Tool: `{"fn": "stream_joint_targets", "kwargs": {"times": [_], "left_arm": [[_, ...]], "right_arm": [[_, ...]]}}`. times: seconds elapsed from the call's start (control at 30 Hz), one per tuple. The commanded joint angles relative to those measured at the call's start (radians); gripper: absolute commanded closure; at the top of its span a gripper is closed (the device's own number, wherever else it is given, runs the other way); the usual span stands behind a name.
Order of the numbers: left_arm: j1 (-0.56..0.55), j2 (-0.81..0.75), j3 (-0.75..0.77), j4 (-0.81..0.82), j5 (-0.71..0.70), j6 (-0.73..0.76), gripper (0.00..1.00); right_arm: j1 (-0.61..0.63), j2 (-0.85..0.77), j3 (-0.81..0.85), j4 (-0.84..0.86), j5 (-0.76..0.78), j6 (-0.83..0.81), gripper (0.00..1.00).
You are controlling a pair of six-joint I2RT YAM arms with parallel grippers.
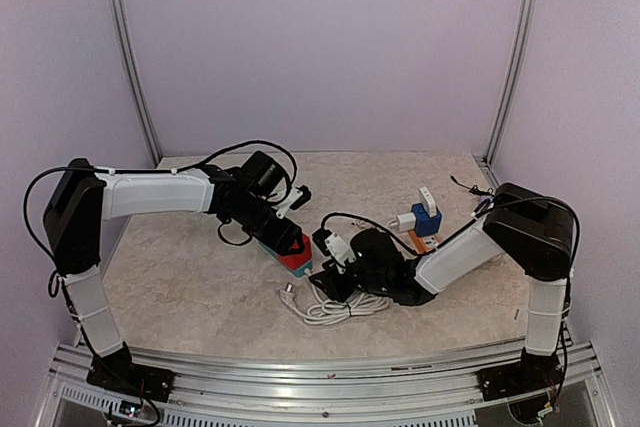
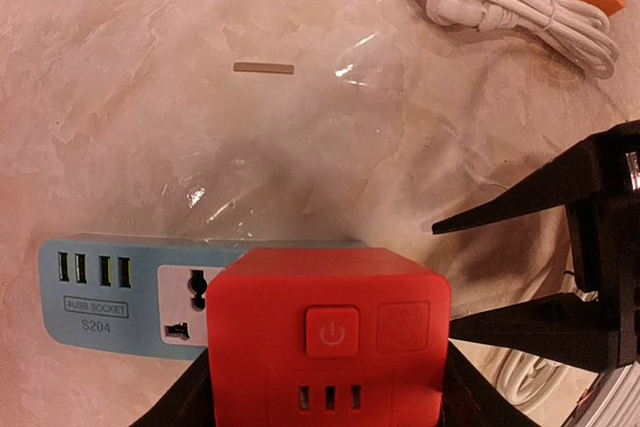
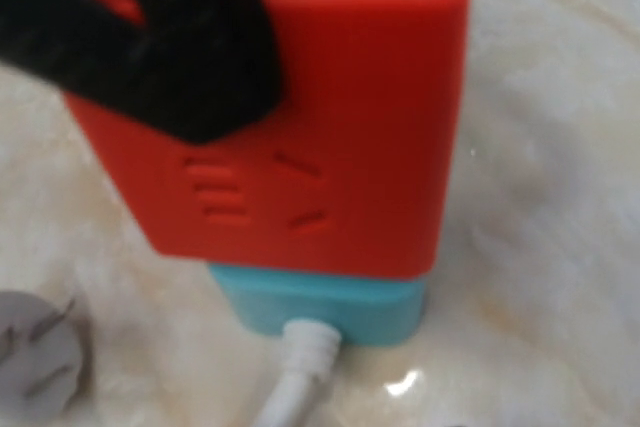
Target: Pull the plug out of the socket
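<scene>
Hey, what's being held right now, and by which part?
The left gripper clamps the red plug cube by its two opposite sides. The right gripper is open and holds nothing yet.

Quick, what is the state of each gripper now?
Left gripper: closed on the red plug.
Right gripper: open, holding nothing.

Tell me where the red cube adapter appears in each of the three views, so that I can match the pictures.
Top external: the red cube adapter is small, just left of the picture's centre.
Left wrist: the red cube adapter is at bottom centre, with its power button facing the camera.
Right wrist: the red cube adapter fills the upper middle, close and blurred.
Shared landmark: the light blue power strip directly under it.
</scene>
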Motion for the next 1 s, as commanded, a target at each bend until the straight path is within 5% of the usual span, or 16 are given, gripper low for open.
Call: {"fn": "stream_joint_targets", "kwargs": {"times": [0.0,0.37,0.8,0.97], "left_arm": [[-0.009,-0.002,-0.028,0.004,0.031,-0.032,0.75],[-0.008,-0.004,-0.028,0.013,0.04,-0.038,0.76],[-0.012,-0.053,-0.048,0.067,0.04,-0.033,0.81],[-0.04,-0.058,-0.041,0.059,-0.041,-0.005,0.83]], "right_arm": [[0.005,0.049,0.045,0.032,0.008,-0.013,0.52],[0.005,0.12,0.084,0.005,0.066,-0.005,0.64],[0.005,0.143,0.082,-0.02,0.097,-0.004,0.99],[0.005,0.151,0.095,-0.041,0.108,0.007,1.0]]}}
